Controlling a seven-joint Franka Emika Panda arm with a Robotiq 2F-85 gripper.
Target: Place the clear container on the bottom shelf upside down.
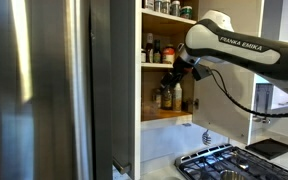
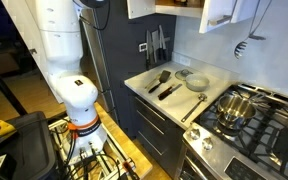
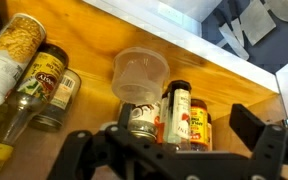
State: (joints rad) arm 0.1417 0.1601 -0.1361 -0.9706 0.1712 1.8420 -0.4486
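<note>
In the wrist view the clear container [image 3: 139,74] stands on the wooden shelf [image 3: 84,30] among spice jars. Its wider rim seems to point down, just in front of a metal-lidded jar [image 3: 139,120]. My gripper [image 3: 184,122] is open, its two dark fingers spread wide in front of the jars and holding nothing. The container sits just beyond the left finger and apart from it. In an exterior view my gripper [image 1: 171,80] reaches into the open cabinet at the bottom shelf [image 1: 169,115]; the container cannot be made out there.
Spice jars [image 3: 184,115] and bottles [image 3: 29,85] crowd the shelf on both sides of the container. More jars fill the upper shelves [image 1: 169,8]. A gas stove [image 1: 224,160] lies below the cabinet. Utensils lie on the counter [image 2: 169,82].
</note>
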